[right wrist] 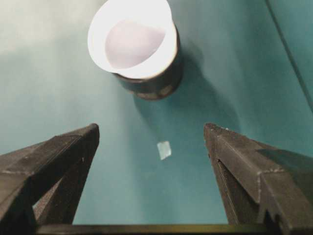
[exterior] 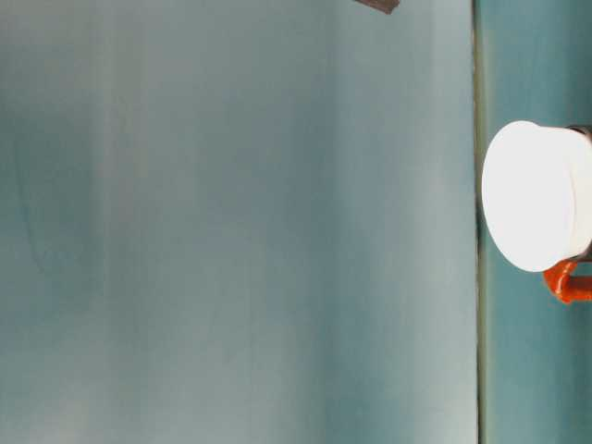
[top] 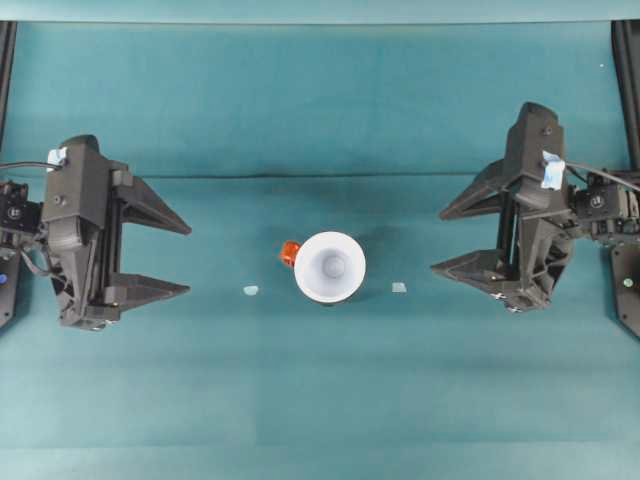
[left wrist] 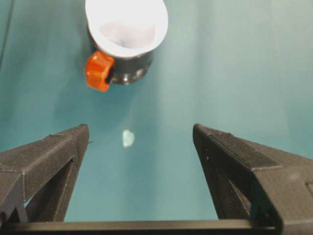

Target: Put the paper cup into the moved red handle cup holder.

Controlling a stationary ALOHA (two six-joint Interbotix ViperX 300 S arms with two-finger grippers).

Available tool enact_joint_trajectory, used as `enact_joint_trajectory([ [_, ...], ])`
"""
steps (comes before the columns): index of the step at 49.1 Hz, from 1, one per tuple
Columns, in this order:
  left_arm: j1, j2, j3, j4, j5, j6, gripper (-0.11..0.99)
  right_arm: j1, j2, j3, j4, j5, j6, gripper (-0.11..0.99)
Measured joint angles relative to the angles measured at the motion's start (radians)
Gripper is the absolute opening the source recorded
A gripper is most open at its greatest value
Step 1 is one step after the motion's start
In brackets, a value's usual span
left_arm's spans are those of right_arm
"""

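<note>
- At the centre of the teal bench (top: 330, 390), the paper cup (top: 330, 266) sits upright inside the red handle cup holder (top: 291, 254), its white rim wider than the black wall below it.
- From the left wrist view, the holder's black wall (left wrist: 128, 68) shows under the cup rim (left wrist: 126, 24), with the orange-red handle tab pointing toward the camera's left.
- From the right wrist view, the cup (right wrist: 133, 39) stands in the dark holder (right wrist: 155, 83), ahead of the fingers and apart from them.
- Left gripper (top: 170, 255): fingers spread wide, holding nothing, well apart from the cup on its left side.
- Right gripper (top: 455, 240): fingers likewise spread wide and empty, well apart from the cup on its right side.
- Two small pale tape scraps lie on the bench, one (top: 250, 291) between the left gripper and the cup, the other (top: 399, 288) between the cup and the right gripper.
- Table-level view: cup rim (exterior: 532, 194) bright white, orange handle (exterior: 569, 282) beside it.
</note>
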Motion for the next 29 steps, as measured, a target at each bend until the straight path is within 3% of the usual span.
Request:
enact_joint_trajectory([
  [29,-0.002,-0.002,0.015,0.000,0.017,0.005,0.95,-0.002,-0.167,0.092,-0.002,0.023,-0.002,0.96],
])
